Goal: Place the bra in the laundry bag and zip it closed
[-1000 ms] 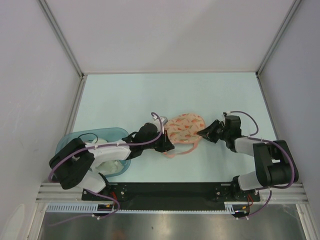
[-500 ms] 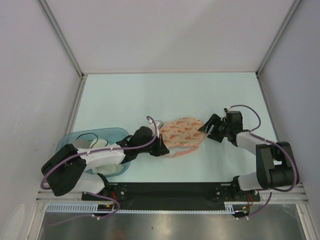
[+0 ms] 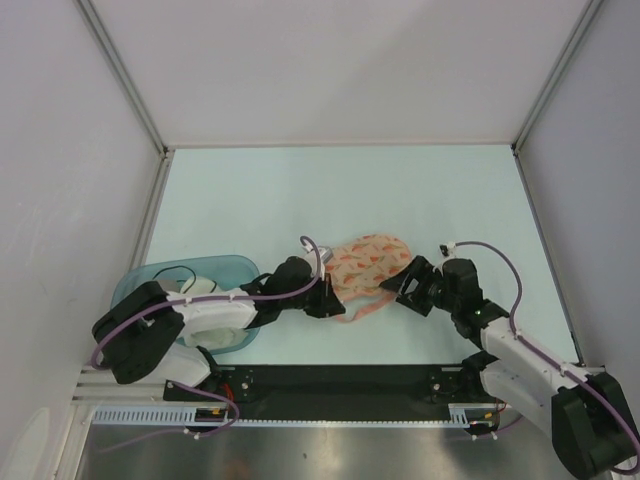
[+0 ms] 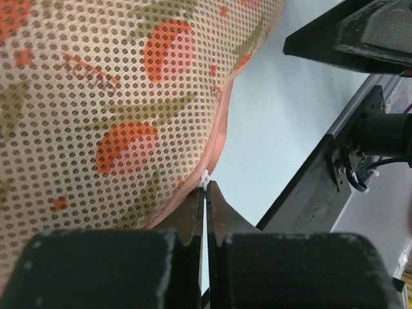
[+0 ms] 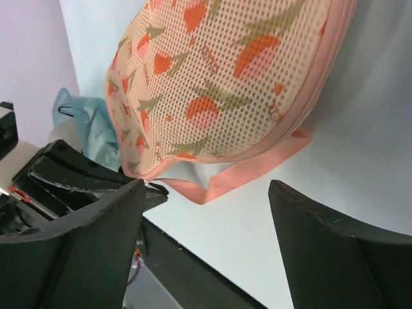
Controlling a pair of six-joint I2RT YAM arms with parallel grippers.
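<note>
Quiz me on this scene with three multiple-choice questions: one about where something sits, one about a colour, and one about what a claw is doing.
1. Where is the teal tub?
A) to the left of the laundry bag
B) to the right of it
C) on top of it

2. What is printed on the laundry bag?
A) blue stripes
B) orange-red shapes on peach mesh
C) nothing, it is plain black

3. How is the right gripper?
A) shut on the bag
B) open
C) out of sight

Answers:
1 A: the top view shows the tub on the left side, with the bag in the middle.
2 B: both wrist views show the print close up.
3 B: its fingers stand wide apart in its own wrist view.
</note>
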